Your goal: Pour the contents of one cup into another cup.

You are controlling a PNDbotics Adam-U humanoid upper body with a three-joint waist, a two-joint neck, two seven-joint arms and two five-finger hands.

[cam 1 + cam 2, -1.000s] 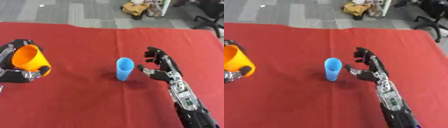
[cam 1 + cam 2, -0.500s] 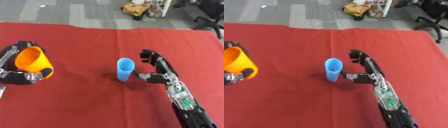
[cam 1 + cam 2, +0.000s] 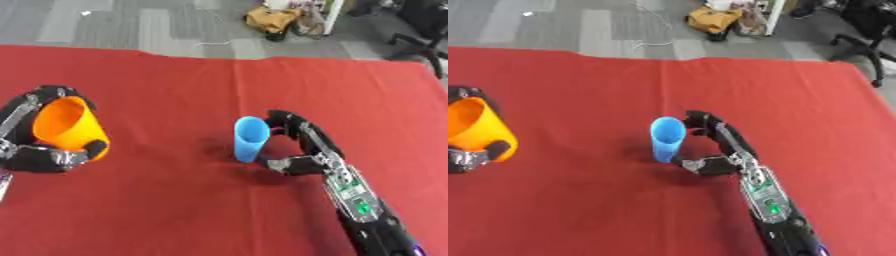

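Observation:
An orange cup [image 3: 68, 130] is held at the left of the red table, my left hand [image 3: 37, 150] shut on it with fingers wrapped around its side and its mouth facing up and toward the camera. A tall blue cup [image 3: 250, 139] stands upright near the middle of the table. My right hand [image 3: 305, 150] sits just to its right, fingers curved toward the cup's upper side and thumb near its base, partly around it; whether they touch it is unclear. What the cups hold is hidden.
The red cloth [image 3: 175, 210] covers the whole table. Beyond its far edge lie grey floor, a brown bag [image 3: 273, 18] and an office chair [image 3: 422, 25].
My right hand has moved left, from apart from the blue cup to close around its right side, fingers curling. The orange cup has barely shifted in my left hand.

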